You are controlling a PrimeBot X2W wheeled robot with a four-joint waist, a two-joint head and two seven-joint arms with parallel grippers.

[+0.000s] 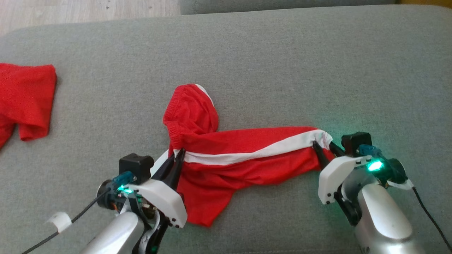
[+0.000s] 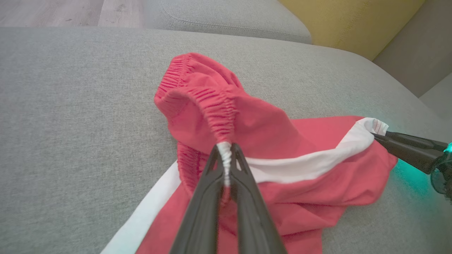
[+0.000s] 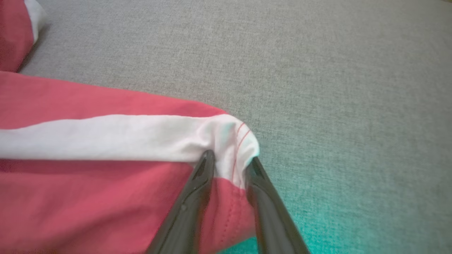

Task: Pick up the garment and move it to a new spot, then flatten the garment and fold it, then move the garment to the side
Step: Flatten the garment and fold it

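So the big grey cushion [image 1: 282,53] takes up nearly everything here, with a bit of wood floor [image 1: 70,14] past its far edge. The garment [image 1: 247,165], red shorts by the look of it, is strung out sideways between the two grippers, right ahead of their fingertips. The rest of the red fabric sags onto the cushion on the near side, next to the left arm.

Well off to the outside of the left gripper there's a second red cloth [image 1: 24,98] lying on the cushion, nothing touching it.

The white stripe [image 1: 254,153] runs pretty much straight from one gripper to the other. Just beyond the left gripper's tips the elastic waistband [image 2: 212,106] humps up into a loop.

The left gripper [image 1: 178,153] is pinched tight on the waistband right where the stripe meets it. Its fingers are pressed together with a thin ridge of white fabric squeezed between them.

The right gripper [image 1: 323,144] is at the hem [image 3: 243,141] end of the stripe. Its fingers sit a little apart with a wad of the hem bunched between them, and it's still closing on the cloth.

A small green light [image 1: 375,165] glows on the right wrist, just behind its fingers, and tints the cushion beside it.
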